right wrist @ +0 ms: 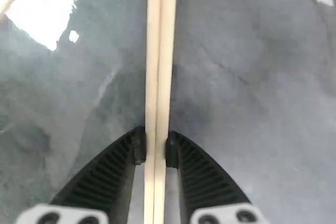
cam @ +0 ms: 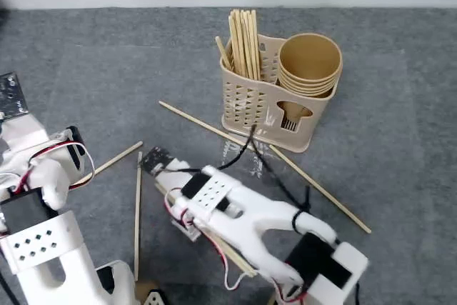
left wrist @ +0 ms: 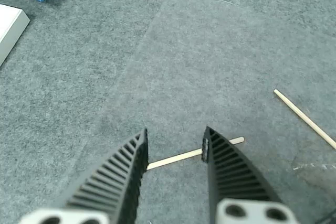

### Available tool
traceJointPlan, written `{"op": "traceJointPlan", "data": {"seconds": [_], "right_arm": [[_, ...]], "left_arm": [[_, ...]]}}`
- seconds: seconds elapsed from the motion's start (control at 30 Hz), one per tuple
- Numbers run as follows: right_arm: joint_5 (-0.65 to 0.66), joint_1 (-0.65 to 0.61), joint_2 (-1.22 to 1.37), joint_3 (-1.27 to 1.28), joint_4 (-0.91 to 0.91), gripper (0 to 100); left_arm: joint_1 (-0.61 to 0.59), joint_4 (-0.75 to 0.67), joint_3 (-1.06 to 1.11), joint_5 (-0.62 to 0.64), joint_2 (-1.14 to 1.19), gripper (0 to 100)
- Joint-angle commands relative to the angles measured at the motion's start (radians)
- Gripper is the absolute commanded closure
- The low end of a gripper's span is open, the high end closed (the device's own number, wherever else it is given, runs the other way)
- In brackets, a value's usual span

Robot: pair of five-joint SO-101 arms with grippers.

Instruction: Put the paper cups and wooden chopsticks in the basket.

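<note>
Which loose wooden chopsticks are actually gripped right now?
The pale wooden chopstick pair clamped by the right gripper; the rest lie free on the grey mat.

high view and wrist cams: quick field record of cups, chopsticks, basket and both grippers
basket: upright on the mat
cups: stacked in one basket compartment
bundle: chopsticks standing in the other compartment
loose chopsticks: several lying flat on the mat in front of the basket
left gripper: open, nothing between its tips
right gripper: shut on a chopstick pair
</note>
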Motion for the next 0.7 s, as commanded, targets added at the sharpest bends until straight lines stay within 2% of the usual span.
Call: {"op": "traceJointPlan", "data": {"seconds": [0.0, 0.2, 0.4, 0.53, 0.67], "right_arm": [[0.054, 0.047, -0.193, -0.014, 0.077, 99.1], [0.140, 0.143, -0.456, -0.055, 0.194, 99.1], [0.198, 0.285, -0.550, -0.356, 0.332, 99.1], [0.209, 0.363, -0.529, -0.560, 0.291, 99.1], [0.207, 0.446, -0.512, -0.669, 0.130, 99.1]], "left_arm": [[-0.005, -0.025, -0.008, -0.009, -0.026, 83], [-0.002, -0.025, -0.008, -0.009, -0.026, 83], [0.000, -0.020, -0.007, -0.009, -0.026, 83], [0.000, -0.026, 0.012, -0.009, -0.026, 83], [0.000, -0.028, 0.030, -0.009, -0.026, 83]]}}
